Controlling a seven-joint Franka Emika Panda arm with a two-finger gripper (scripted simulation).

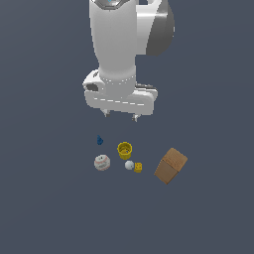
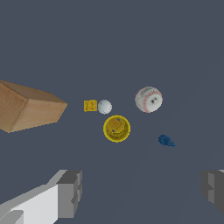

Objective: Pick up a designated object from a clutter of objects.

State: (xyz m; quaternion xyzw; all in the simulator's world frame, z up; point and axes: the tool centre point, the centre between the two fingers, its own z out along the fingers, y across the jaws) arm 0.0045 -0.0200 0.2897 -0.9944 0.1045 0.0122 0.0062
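Observation:
The baseball (image 1: 101, 162), white with faint red stitch marks, lies on the dark floor at the exterior view's left of the clutter; it also shows in the wrist view (image 2: 148, 99). Beside it are the yellow cup (image 1: 124, 150) (image 2: 117, 128), the small white ball (image 1: 129, 165) (image 2: 104, 106), the yellow cube (image 1: 138, 167) (image 2: 90, 105), the tiny blue piece (image 1: 99, 141) (image 2: 166, 141) and the brown wooden block (image 1: 170, 165) (image 2: 27, 107). My gripper (image 1: 119, 116) (image 2: 140, 189) hangs open and empty well above the clutter, roughly over the cup.
The dark floor (image 1: 49, 208) stretches around the clutter on all sides. The arm's white body (image 1: 119, 49) rises above the gripper.

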